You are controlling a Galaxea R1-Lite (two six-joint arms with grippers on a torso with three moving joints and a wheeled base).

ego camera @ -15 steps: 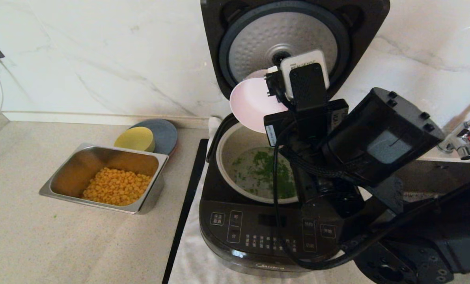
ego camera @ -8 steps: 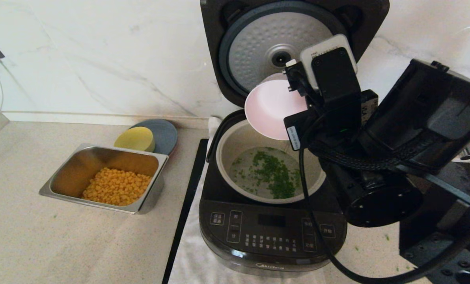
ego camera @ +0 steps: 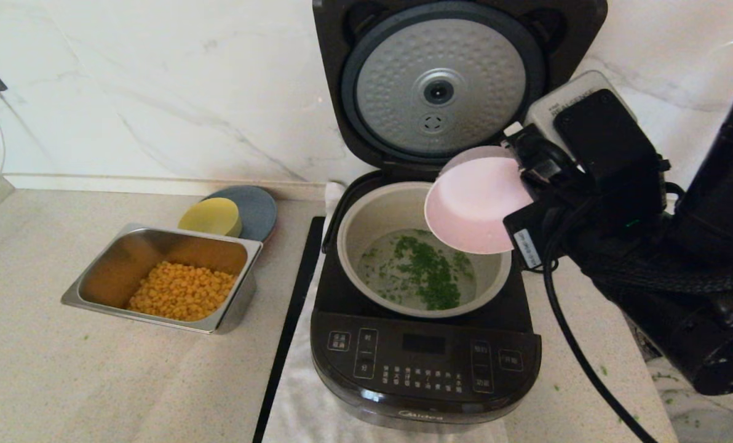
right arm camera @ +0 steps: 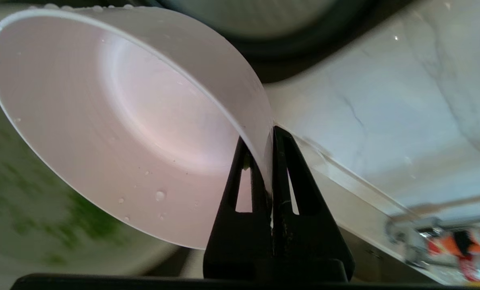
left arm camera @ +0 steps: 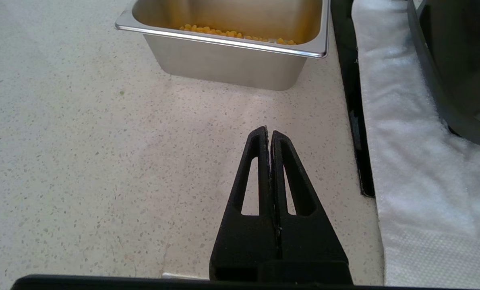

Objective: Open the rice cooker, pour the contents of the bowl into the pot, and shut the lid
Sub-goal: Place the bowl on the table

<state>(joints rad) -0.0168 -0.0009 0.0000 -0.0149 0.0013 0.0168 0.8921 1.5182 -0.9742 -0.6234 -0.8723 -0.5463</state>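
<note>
The black rice cooker [ego camera: 425, 363] stands with its lid [ego camera: 440, 80] raised, silver dimpled disc facing me. Chopped green contents [ego camera: 428, 274] lie in a little water at the bottom of the grey-beige pot [ego camera: 376, 215]. My right gripper [right arm camera: 266, 137] is shut on the rim of the pink-white bowl [ego camera: 474, 206] [right arm camera: 115, 121]. The bowl hangs tipped on its side over the pot's right rim, empty but for water drops. My left gripper [left arm camera: 268, 132] is shut on nothing, low over the counter left of the cooker; the head view does not show it.
A steel tray [ego camera: 157, 243] [left arm camera: 232, 60] of yellow corn kernels sits left of the cooker, a yellow bowl [ego camera: 211, 216] on a grey plate [ego camera: 259, 206] behind it. A white cloth [left arm camera: 405, 133] lies under the cooker beside a black strip [ego camera: 289, 326]. A tap [right arm camera: 421, 227] stands right.
My right arm has carried the tipped bowl to the right, from before the lid's disc to over the pot's right rim. The greens in the pot now show fully.
</note>
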